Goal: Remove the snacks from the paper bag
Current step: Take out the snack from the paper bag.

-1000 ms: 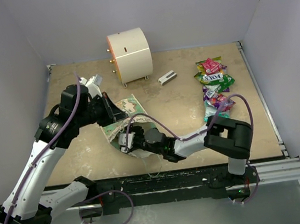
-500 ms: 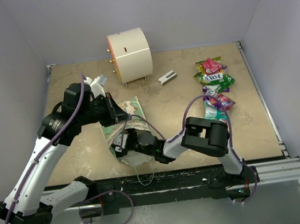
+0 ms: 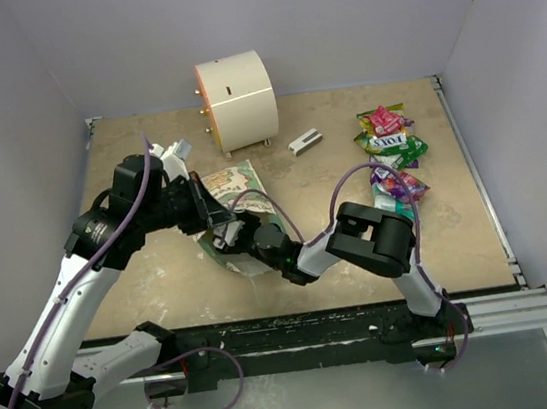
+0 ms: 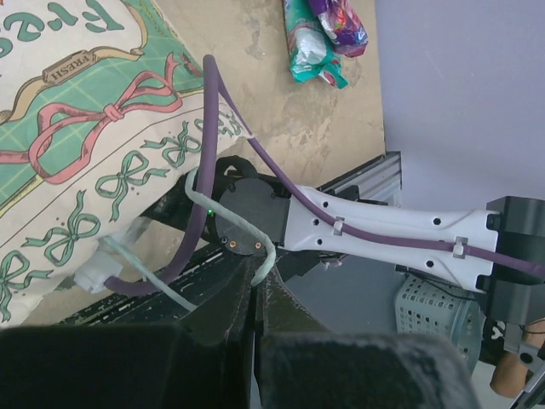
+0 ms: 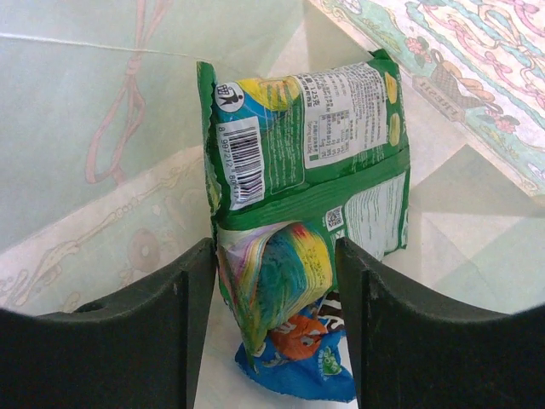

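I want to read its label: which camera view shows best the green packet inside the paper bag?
Right wrist: the green packet stands mid-frame, barcode and print facing the camera. Top external shows the paper bag, not the packet; left wrist only the bag's patterned outside.

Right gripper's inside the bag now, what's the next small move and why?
Probably close the right gripper firmly on the green packet before pulling out. Its fingers flank the packet inside the paper bag, but a firm pinch isn't clear yet. The left gripper grips the bag.
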### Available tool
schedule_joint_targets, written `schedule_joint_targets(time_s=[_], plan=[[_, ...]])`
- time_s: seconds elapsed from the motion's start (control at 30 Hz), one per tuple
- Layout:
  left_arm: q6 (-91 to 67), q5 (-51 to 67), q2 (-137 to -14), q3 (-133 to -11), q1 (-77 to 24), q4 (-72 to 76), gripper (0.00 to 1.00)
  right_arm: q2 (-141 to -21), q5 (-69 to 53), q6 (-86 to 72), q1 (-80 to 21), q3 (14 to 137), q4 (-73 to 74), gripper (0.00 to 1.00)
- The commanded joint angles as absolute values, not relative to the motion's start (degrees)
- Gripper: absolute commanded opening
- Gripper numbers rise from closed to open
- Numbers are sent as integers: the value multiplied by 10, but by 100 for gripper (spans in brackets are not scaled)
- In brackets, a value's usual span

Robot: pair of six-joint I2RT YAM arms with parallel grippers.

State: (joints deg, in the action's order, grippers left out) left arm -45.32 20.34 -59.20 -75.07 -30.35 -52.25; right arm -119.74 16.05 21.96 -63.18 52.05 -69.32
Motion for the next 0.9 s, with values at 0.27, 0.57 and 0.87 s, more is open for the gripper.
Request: schedule_joint_targets(time_s=[0.27,0.57,0.87], plan=[[-458,212,-592,-753,-300,-499,0,-1227,138,216,-620,545,-768,72],[-476,200,-585,-750,-300,-502,0,-1266,107,200,-595,602,-772,53],[-495,185,-584,-740,-300,-486,0,-1197,69,201,-596,540,-743,0]])
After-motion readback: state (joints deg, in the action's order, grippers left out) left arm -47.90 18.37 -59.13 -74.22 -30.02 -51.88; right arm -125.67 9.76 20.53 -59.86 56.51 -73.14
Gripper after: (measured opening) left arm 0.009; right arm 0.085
